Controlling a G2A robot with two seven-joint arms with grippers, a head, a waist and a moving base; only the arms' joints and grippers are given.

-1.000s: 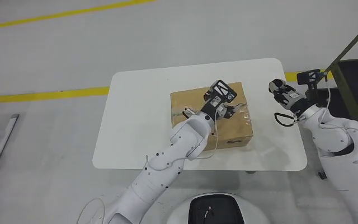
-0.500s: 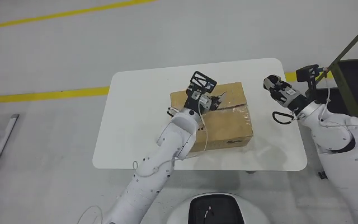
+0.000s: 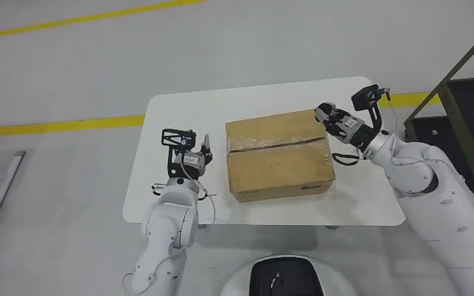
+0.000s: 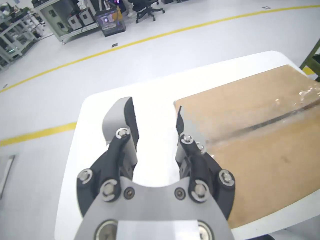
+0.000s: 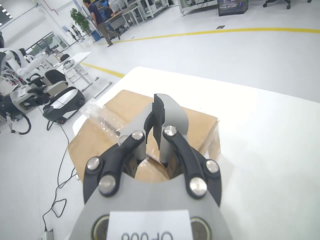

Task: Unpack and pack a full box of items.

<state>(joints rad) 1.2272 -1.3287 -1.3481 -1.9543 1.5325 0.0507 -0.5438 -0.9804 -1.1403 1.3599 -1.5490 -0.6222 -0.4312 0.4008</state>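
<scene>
white table (image 3: 185, 111) carries the cardboard box (image 3: 280, 155) at its middle, flaps sealed under clear tape (image 3: 278, 146), contents hidden. probably best to split the tape along the seam while bracing the box. right gripper (image 5: 156, 101), closed tight on nothing, hovers at the box's far right corner; left gripper (image 4: 153, 108), half open and empty, hangs beside its left end.

I looked down on the surface (image 3: 178, 122) from above; wrist cameras sat close behind the left end effector (image 4: 153, 104) and right end effector (image 5: 155, 103), sharing the box (image 3: 278, 159).

box (image 3: 279, 156) on table (image 3: 178, 111), right of centre.
</scene>
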